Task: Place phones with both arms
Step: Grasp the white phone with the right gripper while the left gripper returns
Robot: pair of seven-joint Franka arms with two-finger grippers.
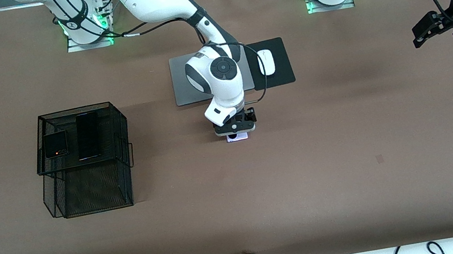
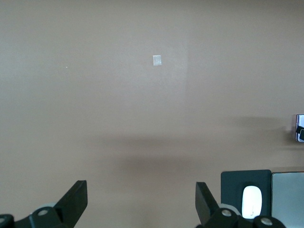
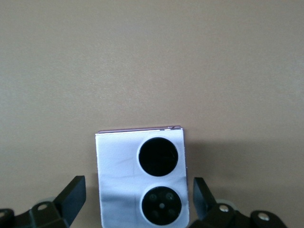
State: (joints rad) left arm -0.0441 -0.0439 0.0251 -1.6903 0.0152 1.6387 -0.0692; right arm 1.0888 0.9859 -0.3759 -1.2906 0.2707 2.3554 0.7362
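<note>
Over the white-lilac phone (image 3: 141,178), right tool (image 3: 135,199) spread astride it; left tool (image 2: 141,202) spread, waiting; no legible writing.

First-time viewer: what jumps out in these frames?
The right arm's tool is low over the white-lilac phone at mid-table, its open fingers either side of it without touching. The black mesh basket toward the right arm's end already holds the flip phone and the slim black phone. The left tool waits open above bare table at its own end.
</note>
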